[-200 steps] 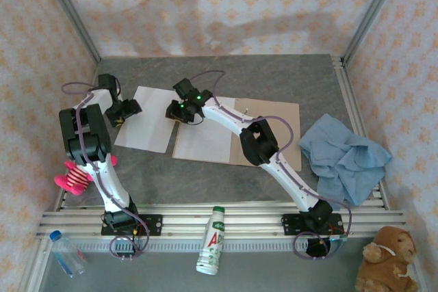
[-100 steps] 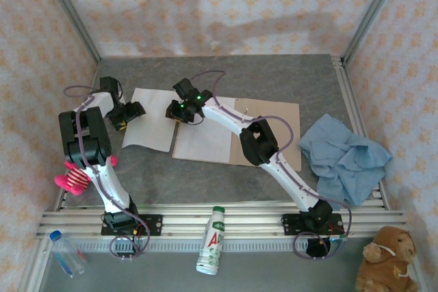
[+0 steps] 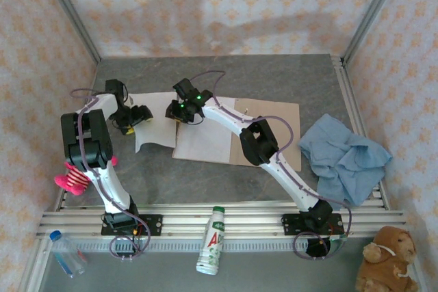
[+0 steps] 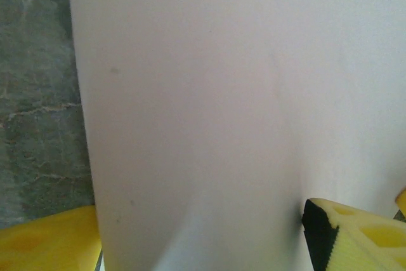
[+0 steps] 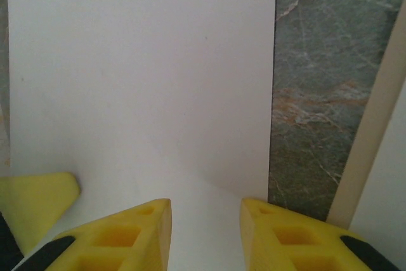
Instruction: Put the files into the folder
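One white file lies on the grey table just left of the tan folder, slightly bowed. My left gripper is at its left edge, jaws wide open. In the left wrist view the sheet spans the gap of that gripper and covers part of one finger. My right gripper rests on the same file's right part, open, with paper showing between its fingers. A second file lies on the open folder, whose pale edge shows beside the table.
A light blue cloth lies crumpled right of the folder. On the near rail lies a white bottle. A pink toy, a water bottle and a plush bear sit at the edges.
My left gripper has moved right and carried the left file toward the folder; the sheet now bows and sits closer to the right gripper. The right arm has stayed still.
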`<state>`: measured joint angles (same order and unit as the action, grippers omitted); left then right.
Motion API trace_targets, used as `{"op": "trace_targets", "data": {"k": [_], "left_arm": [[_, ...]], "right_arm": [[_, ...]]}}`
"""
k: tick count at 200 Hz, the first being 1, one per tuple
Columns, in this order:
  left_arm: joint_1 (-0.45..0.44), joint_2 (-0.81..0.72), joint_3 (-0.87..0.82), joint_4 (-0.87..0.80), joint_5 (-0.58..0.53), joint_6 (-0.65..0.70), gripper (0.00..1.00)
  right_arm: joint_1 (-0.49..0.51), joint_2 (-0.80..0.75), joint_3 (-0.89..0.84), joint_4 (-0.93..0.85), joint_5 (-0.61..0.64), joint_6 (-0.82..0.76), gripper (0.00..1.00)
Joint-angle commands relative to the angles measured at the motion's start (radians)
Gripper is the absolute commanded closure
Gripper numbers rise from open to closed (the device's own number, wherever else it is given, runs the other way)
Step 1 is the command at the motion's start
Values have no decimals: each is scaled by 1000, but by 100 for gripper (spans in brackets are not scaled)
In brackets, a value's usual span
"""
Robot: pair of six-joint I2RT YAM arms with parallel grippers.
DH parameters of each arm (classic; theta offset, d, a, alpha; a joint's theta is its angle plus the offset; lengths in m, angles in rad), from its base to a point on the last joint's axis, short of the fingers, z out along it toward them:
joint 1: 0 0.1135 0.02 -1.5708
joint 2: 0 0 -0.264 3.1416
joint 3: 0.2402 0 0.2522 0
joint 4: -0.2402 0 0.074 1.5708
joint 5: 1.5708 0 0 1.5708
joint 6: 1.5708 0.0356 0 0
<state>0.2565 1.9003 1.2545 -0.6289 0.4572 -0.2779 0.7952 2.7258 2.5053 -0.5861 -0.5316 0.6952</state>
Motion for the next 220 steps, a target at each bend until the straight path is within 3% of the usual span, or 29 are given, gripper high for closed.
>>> {"op": "trace_targets", "data": {"k": [1,72,132,165,220], "left_arm": [[-5,-17,-6,-70,-3,-19,24],[-3,-40,-3,-55,4,-62,46],[4,-93,-13,-30,37,-99,60],[3,-139,-23,-1,95,-132,65],[0,-265,-64,48,197,-216,67]], "right_arm": [[-2,27,17,9,-9,19,66],[-18,-57,22,4,-50,-7,65],[-54,-272,-54,-36,-113,-73,64],[-81,-443,-246,43,-171,-70,64],[-188,-766,-787,418,-273,79,63]]}}
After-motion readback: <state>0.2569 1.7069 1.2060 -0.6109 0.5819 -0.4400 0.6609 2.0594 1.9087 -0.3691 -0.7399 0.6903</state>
